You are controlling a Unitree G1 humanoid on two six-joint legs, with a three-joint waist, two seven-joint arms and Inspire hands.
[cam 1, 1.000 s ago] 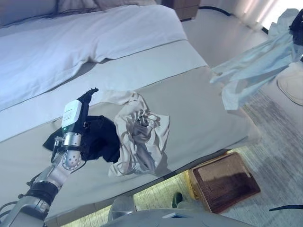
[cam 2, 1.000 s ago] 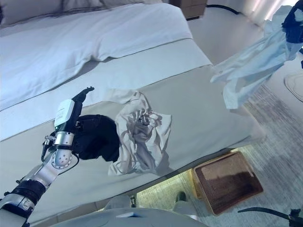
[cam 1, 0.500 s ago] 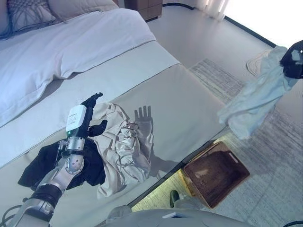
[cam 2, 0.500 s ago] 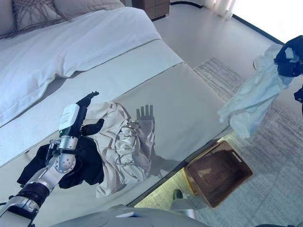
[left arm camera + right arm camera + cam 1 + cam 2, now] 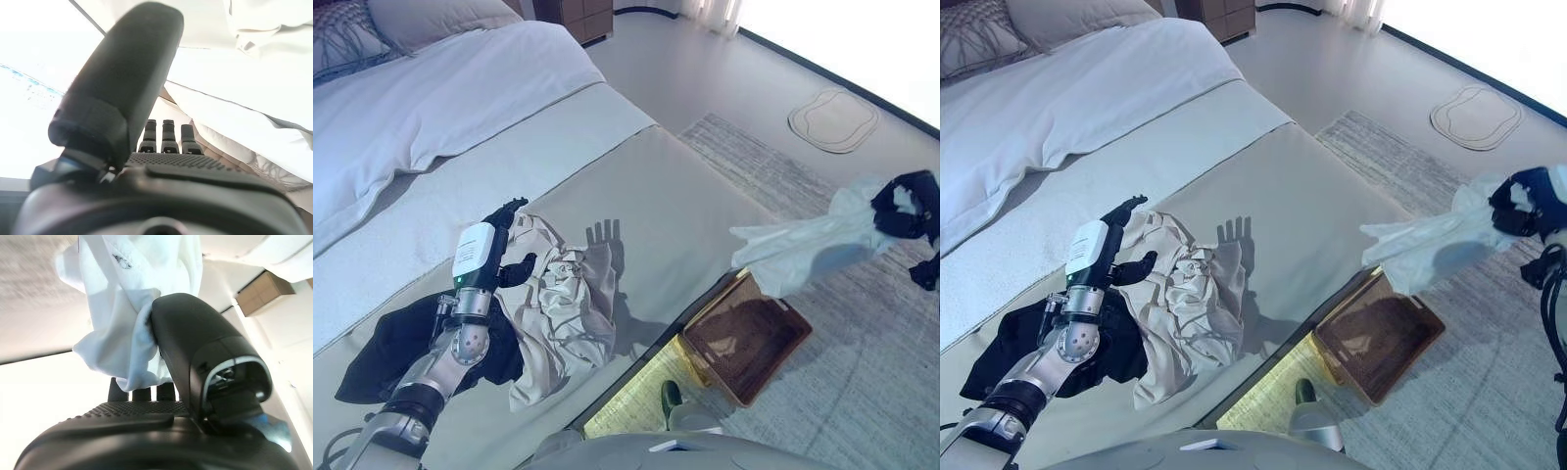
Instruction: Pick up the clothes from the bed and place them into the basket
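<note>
My right hand (image 5: 907, 203) is shut on a pale blue garment (image 5: 803, 253), thumb pinching the cloth (image 5: 132, 333) against the fingers. The garment hangs in the air just above and right of the brown wicker basket (image 5: 742, 336), which stands on the floor beside the bed. A crumpled beige garment (image 5: 563, 304) and a black garment (image 5: 396, 338) lie on the bed. My left hand (image 5: 502, 245) hovers open above the bed between them, its fingers (image 5: 164, 137) straight and holding nothing.
The bed (image 5: 685, 196) has a grey cover, with a white duvet (image 5: 440, 98) and pillows at the far end. A grey rug (image 5: 862, 372) lies under the basket. A small round mat (image 5: 833, 118) rests on the floor further off.
The camera has turned. My right hand has carried the pale blue garment down and closer to the basket. My left hand stays over the bed's clothes.
</note>
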